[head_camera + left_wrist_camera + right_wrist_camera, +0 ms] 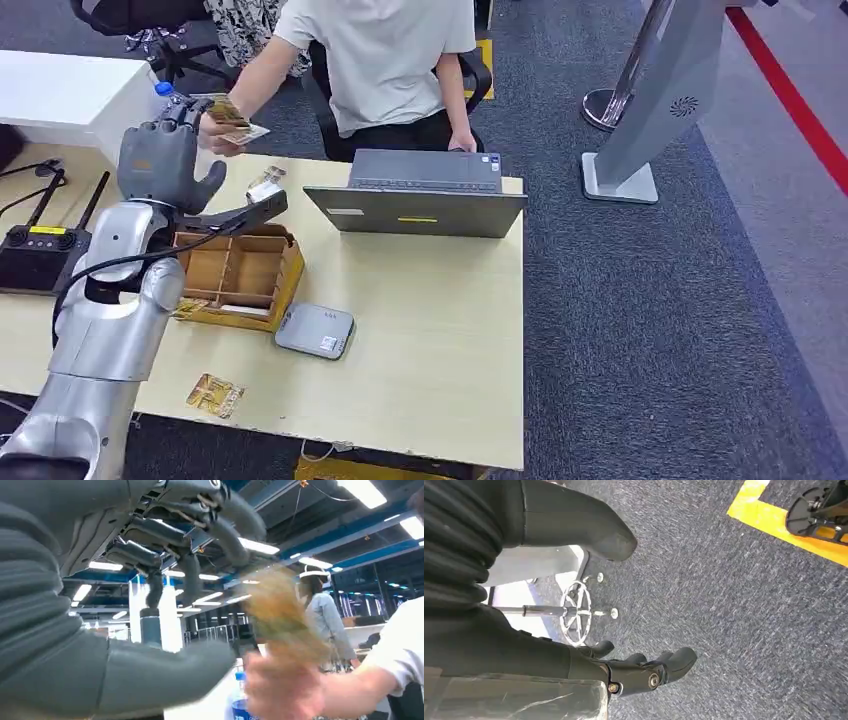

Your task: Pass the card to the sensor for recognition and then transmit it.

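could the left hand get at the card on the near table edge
Probably yes: the card lies flat and uncovered beside the left arm, but the left hand is raised far off at the person's hand.

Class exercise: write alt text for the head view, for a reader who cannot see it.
The robot's raised left hand meets a seated person's hand holding a card beyond a table bearing a laptop, wooden tray and grey sensor.

my head cam high up, looking down over the table (440, 330), left wrist cam tight behind the left hand (165, 580), tilted up at ceiling, both catch the person's hand (212, 137), right wrist cam faces carpet (734, 605)
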You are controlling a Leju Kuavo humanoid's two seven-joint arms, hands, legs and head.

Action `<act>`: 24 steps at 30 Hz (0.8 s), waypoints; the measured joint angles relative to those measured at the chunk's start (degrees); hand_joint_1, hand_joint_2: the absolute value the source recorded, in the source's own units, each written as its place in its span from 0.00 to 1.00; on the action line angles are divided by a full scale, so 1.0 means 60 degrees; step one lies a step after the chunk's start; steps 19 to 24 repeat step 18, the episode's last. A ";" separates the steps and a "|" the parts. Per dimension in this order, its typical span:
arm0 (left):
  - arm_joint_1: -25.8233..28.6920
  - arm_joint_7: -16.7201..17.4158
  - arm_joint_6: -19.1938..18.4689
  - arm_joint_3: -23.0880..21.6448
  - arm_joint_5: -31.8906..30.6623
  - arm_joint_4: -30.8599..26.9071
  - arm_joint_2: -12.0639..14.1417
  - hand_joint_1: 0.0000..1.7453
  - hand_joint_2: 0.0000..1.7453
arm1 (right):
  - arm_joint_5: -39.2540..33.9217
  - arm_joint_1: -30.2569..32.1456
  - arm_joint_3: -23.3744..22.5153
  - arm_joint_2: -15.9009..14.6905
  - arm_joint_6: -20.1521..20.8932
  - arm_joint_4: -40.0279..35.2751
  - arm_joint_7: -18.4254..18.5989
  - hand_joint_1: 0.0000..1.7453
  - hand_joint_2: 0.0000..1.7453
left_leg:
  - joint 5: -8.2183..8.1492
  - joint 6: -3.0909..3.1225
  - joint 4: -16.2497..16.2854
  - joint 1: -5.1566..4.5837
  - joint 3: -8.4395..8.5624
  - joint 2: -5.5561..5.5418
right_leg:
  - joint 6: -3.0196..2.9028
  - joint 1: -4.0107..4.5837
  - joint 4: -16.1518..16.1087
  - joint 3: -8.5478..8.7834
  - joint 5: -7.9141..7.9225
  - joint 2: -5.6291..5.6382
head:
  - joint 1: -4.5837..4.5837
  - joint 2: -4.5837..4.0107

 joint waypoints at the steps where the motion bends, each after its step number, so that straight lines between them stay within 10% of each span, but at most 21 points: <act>1: 0.0011 0.0000 0.0029 0.0000 -0.0007 -0.0011 0.0007 0.00 1.00 | -0.0014 0.0000 0.0000 0.0000 -0.0022 0.0000 -0.0015 0.00 1.00 | 0.0000 0.0000 0.0000 0.0000 0.0000 -0.0001 | 0.0000 0.0000 0.0000 0.0002 0.0000 0.0000 | 0.0000 0.0000; 18: 0.3091 -0.1547 0.0993 0.0138 0.0765 -0.3226 0.1959 0.00 1.00 | -0.0692 0.0054 -0.0193 -0.0007 -0.0120 -0.0004 -0.0076 0.00 1.00 | -0.0014 -0.0007 -0.0014 0.0002 -0.0005 0.0000 | -0.0020 0.0001 0.0001 0.0004 -0.0028 -0.0002 | 0.0011 0.0000; 24: 0.3091 -0.1547 0.0993 0.0138 0.0765 -0.3226 0.1959 0.00 1.00 | -0.0692 0.0054 -0.0193 -0.0007 -0.0120 -0.0004 -0.0076 0.00 1.00 | -0.0014 -0.0007 -0.0014 0.0002 -0.0005 0.0000 | -0.0020 0.0001 0.0001 0.0004 -0.0028 -0.0002 | 0.0011 0.0000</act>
